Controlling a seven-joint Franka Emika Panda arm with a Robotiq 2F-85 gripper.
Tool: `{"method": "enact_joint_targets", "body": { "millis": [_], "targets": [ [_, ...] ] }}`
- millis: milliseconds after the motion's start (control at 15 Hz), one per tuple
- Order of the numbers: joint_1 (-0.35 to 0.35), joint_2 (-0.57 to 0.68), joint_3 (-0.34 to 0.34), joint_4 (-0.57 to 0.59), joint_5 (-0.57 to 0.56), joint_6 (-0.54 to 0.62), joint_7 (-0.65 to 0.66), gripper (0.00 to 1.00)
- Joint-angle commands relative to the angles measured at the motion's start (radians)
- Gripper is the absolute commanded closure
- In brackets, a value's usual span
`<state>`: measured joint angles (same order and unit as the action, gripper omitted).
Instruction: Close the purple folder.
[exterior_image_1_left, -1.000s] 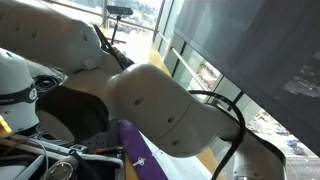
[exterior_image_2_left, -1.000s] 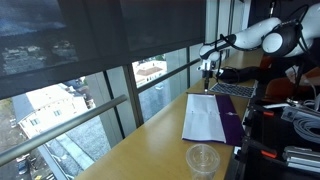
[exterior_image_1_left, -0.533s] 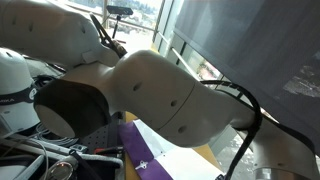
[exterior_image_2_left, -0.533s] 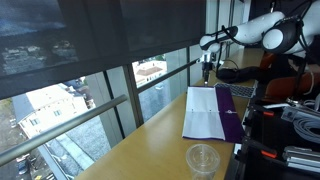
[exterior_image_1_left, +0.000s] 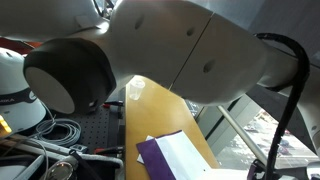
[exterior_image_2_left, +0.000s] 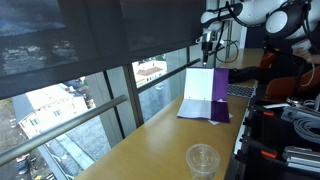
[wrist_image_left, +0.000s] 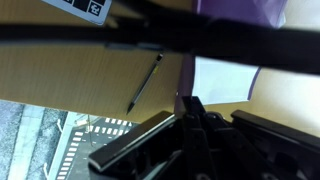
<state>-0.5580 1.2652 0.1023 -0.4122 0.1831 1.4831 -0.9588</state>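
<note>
My pincer (exterior_image_2_left: 207, 48) has climbed. The flat purple folder with white paper sheets (exterior_image_2_left: 203, 95), lying open below it before, now has one leaf pulled up beneath it.

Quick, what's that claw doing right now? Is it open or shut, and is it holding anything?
Claw: it looks shut, pinching the lifted flap of the flat purple folder with white paper sheets.
</note>
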Motion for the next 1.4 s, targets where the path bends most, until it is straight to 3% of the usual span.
{"method": "enact_joint_targets", "body": {
  "millis": [0, 667, 800, 1000, 1200, 1267, 1333],
  "targets": [
    [0.031, -0.050, -0.029, 0.000, -0.040, -0.040, -0.013, 1.00],
    [0.241, -0.034, -0.073, -0.051, -0.163, -0.034, -0.017, 1.00],
    [0.283, 0.015, -0.078, 0.023, -0.183, -0.079, -0.017, 1.00],
    [0.329, -0.012, -0.083, -0.052, -0.199, -0.082, -0.019, 1.00],
    [0.376, 0.027, -0.074, -0.007, -0.197, -0.137, -0.015, 1.00],
    [0.389, 0.029, -0.070, -0.007, -0.195, -0.150, -0.016, 0.98],
    [0.406, 0.028, -0.064, -0.007, -0.190, -0.167, -0.011, 0.73]
  ]
}}
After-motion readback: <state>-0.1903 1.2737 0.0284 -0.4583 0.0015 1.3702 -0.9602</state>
